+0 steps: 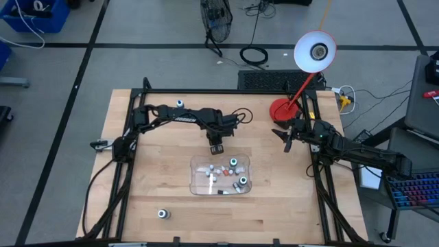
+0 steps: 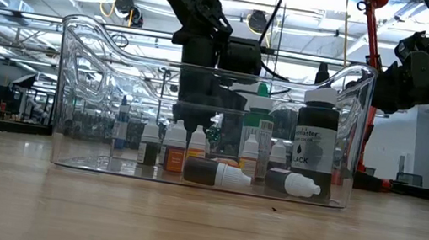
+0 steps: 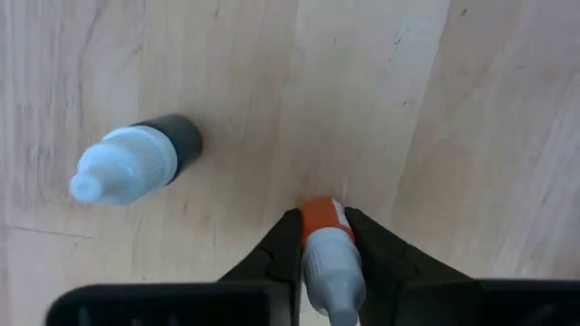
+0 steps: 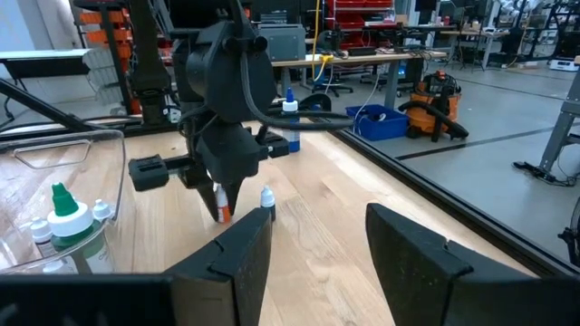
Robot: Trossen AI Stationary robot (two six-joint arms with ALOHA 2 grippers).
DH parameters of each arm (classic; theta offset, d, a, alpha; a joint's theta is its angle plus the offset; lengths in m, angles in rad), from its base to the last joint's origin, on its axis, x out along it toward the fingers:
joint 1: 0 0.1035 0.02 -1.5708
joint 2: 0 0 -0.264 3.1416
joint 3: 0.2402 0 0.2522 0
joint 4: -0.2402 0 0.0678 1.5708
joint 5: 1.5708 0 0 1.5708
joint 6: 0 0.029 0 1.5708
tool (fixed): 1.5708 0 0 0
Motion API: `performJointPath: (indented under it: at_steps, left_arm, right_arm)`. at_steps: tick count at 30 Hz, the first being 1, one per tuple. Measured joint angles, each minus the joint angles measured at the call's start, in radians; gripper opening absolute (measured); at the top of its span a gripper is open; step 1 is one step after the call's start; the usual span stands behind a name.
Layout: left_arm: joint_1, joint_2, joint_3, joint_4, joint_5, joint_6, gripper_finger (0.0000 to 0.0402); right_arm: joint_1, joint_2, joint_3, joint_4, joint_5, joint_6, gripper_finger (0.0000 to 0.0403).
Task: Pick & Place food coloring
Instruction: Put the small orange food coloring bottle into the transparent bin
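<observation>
The wooden surface (image 1: 274, 206) carries a clear plastic tray (image 1: 195, 180), a red lamp base (image 1: 280, 110), and loose food coloring bottles (image 1: 162, 214).

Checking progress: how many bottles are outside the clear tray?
4: orange bottle in the left end effector, dark bottle beside it, back-edge bottle, front-left bottle. Others may be hidden.

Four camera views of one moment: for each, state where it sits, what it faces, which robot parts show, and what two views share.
High view: overhead, facing down on the table; both arms.
Low view: table height, through the clear tray; arms above.
Left wrist view: facing the tabletop; left hand shut on an orange-banded bottle.
Right wrist view: across the table; right hand open.
Shared: both wrist views show that bottle.
</observation>
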Motion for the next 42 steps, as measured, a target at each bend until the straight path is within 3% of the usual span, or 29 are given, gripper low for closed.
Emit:
performJointPath:
  at_steps: [6, 12, 17, 23, 31, 35, 42]
  left_arm:
    - [-0.002, -0.050, 0.015, -0.038, -0.001, 0.021, 0.0061]
    - [-0.041, -0.193, 0.017, -0.130, -0.045, 0.017, 0.0061]
    - [-0.153, -0.342, 0.014, -0.255, -0.088, -0.060, 0.0061]
    - [-0.322, -0.446, -0.028, -0.267, -0.120, -0.167, 0.0061]
    - [-0.424, -0.438, -0.199, -0.134, -0.102, -0.295, 0.0061]
    - [-0.437, -0.438, -0.281, -0.010, -0.051, -0.333, 0.0061]
    - [-0.424, -0.438, -0.366, 0.110, -0.048, -0.367, 0.0061]
  right_arm:
    - [0.000, 0.000, 0.000, 0.000, 0.000, 0.000, 0.0171]
    - [0.000, 0.000, 0.000, 0.000, 0.001, 0.000, 0.0171]
    - [0.000, 0.000, 0.000, 0.000, 0.000, 0.000, 0.0171]
    - [0.000, 0.000, 0.000, 0.000, 0.000, 0.000, 0.0171]
    - [0.000, 0.000, 0.000, 0.000, 0.000, 0.000, 0.0171]
    - [0.000, 0.000, 0.000, 0.001, 0.000, 0.000, 0.0171]
    - [0.000, 0.000, 0.000, 0.001, 0.000, 0.000, 0.0171]
